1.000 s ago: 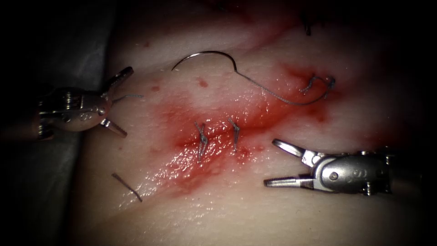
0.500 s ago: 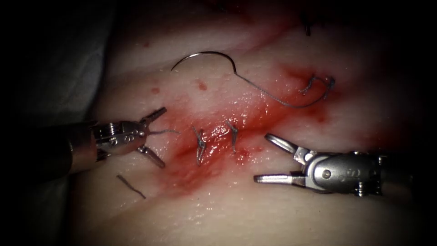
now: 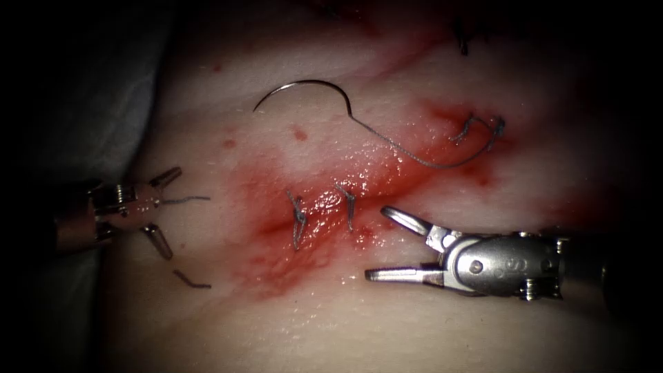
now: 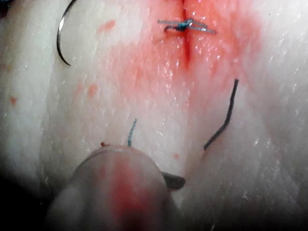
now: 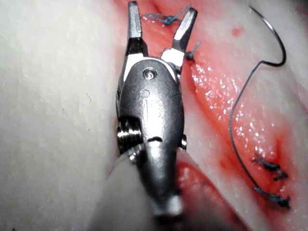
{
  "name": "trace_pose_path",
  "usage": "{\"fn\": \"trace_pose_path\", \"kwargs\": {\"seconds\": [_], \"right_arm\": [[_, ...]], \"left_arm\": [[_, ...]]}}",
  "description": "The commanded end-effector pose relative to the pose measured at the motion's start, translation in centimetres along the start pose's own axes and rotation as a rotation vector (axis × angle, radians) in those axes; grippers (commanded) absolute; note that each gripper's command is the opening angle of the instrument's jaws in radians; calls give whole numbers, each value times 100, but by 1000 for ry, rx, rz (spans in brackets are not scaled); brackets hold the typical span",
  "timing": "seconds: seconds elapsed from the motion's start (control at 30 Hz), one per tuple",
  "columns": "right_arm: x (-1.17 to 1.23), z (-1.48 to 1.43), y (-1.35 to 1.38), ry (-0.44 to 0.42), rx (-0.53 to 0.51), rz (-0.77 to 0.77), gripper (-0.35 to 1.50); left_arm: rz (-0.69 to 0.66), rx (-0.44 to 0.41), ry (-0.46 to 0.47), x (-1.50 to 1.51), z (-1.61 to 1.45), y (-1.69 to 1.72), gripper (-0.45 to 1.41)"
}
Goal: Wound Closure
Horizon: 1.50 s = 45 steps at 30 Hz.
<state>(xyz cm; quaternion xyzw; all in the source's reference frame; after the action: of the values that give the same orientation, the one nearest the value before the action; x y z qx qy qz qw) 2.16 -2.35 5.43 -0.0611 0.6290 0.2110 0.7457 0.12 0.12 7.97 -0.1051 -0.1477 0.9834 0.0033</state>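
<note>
Endoscope view: the right tool (image 3: 376, 242) sits on the right of the cut (image 3: 314, 217) with its jaws spread wide and holding nothing; in the right wrist view the same tool (image 5: 161, 21) has its tips just short of a stitch (image 5: 166, 18). Just past its upper jaw lie two stitches (image 3: 298, 217) across the cut, amid red fluid (image 3: 276, 266). Across the cut from it, the left tool (image 3: 160, 211) is also wide open, holding nothing (a short bit of thread (image 3: 186, 200) sticks out between its jaws, but they do not grip it). Just below that tool's lower jaw lies a loose cut end (image 3: 192, 280). Farther off, beyond both tools, the needle (image 3: 304, 88) lies free on the tissue (image 3: 345, 324), not in it, above the cut. Its thread (image 3: 407, 152) trails right to a knot (image 3: 480, 128) at the far end of the cut.
</note>
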Motion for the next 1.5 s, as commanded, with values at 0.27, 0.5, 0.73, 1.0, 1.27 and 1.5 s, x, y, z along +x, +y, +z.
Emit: {"fn": "trace_pose_path", "kwargs": {"seconds": [0.27,0.5,0.73,1.0,1.27,1.5], "right_arm": [[-4,6,-9,3,5,1,128],[-8,6,-9,4,4,-3,128],[-9,6,-9,5,5,-4,128],[-14,6,-10,4,7,-9,128],[-14,3,-10,5,10,-9,126],[-14,2,-10,5,11,-9,126]], "left_arm": [[144,54,-200,-22,11,3,136],[364,155,-334,-15,-3,20,136],[322,313,-353,12,-25,38,136],[195,521,-282,63,-61,86,135],[340,601,-304,101,-83,132,120],[408,561,-252,103,-111,141,113]]}}
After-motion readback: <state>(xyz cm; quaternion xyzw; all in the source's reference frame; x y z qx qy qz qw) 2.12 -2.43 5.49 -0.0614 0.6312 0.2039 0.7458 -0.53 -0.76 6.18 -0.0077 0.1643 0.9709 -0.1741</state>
